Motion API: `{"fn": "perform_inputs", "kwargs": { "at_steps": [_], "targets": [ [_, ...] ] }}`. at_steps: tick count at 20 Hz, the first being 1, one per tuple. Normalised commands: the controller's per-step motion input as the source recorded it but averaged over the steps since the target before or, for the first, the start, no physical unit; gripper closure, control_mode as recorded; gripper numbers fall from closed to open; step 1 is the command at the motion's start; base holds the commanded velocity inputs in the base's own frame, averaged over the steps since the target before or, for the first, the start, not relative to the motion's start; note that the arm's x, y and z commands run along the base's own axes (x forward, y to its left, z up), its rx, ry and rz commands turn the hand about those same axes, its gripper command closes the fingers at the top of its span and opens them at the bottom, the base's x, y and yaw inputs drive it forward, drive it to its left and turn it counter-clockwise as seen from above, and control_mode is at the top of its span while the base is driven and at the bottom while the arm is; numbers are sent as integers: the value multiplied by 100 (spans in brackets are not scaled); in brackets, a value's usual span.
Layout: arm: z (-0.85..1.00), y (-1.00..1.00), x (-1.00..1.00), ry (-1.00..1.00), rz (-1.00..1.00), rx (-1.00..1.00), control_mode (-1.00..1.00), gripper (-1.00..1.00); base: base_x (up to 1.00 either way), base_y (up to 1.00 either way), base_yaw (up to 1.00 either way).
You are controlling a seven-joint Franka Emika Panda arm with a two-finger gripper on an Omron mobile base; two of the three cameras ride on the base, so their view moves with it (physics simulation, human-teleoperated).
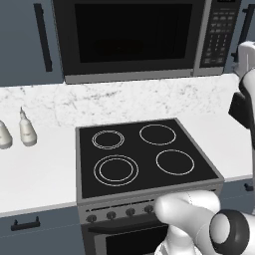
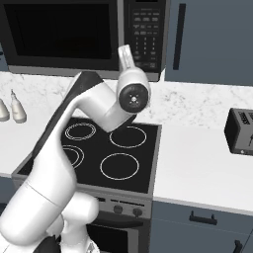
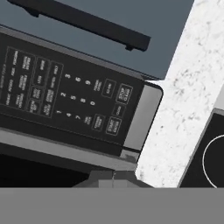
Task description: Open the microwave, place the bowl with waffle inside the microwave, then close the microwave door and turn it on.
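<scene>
We count one microwave (image 1: 144,37) mounted above the one four-ring stove (image 1: 144,154), its long axis running sideways along the wall and its front facing us; its microwave door (image 1: 132,35) sits closed left of the one keypad (image 1: 217,32). Around the stove we see one white countertop (image 1: 35,174) with two pale bottles (image 1: 27,130) left of the stove and one black toaster (image 2: 240,131) right of it. The arm reaches up beside the keypad (image 3: 65,94), which the hand camera views close and rolled, and we cannot tell whether the tool is open or closed
</scene>
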Motion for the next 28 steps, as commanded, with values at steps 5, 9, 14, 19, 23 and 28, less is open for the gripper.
{"fn": "perform_inputs", "kwargs": {
  "at_steps": [5, 9, 14, 19, 23, 28],
  "targets": [
    [0, 0, 54, 0, 7, 2, -100, 100, 0, 0, 0],
    [-2, 0, 64, 0, 4, 0, -100, 100, 0, 0, 0],
    [-24, 0, 60, 0, 3, 0, -100, 100, 0, 0, 0],
    [-25, 0, 51, 0, 3, 0, -100, 100, 0, 0, 0],
    [-3, 0, 52, 0, 2, 2, -100, 100, 0, 0, 0],
    [0, 0, 62, 0, 3, 3, -100, 100, 0, 0, 0]
  ]
}}
